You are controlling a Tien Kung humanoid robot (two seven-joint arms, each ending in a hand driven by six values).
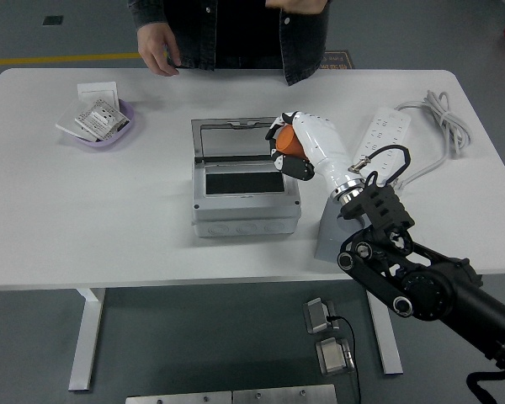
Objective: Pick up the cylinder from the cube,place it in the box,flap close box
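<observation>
Right hand (pixel 301 145): wrapped around the orange cylinder (pixel 287 144), above the right end of the open grey box (pixel 245 187).
Cube (pixel 332 234): grey, right of the box, partly behind the arm.
Person's hand (pixel 158 52): at the table's (pixel 84 210) far edge.

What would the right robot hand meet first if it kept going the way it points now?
Probably the raised lid of the open box. The right robot hand, holding the orange cylinder, points left over the box's right edge; its height above the box is unclear.
</observation>
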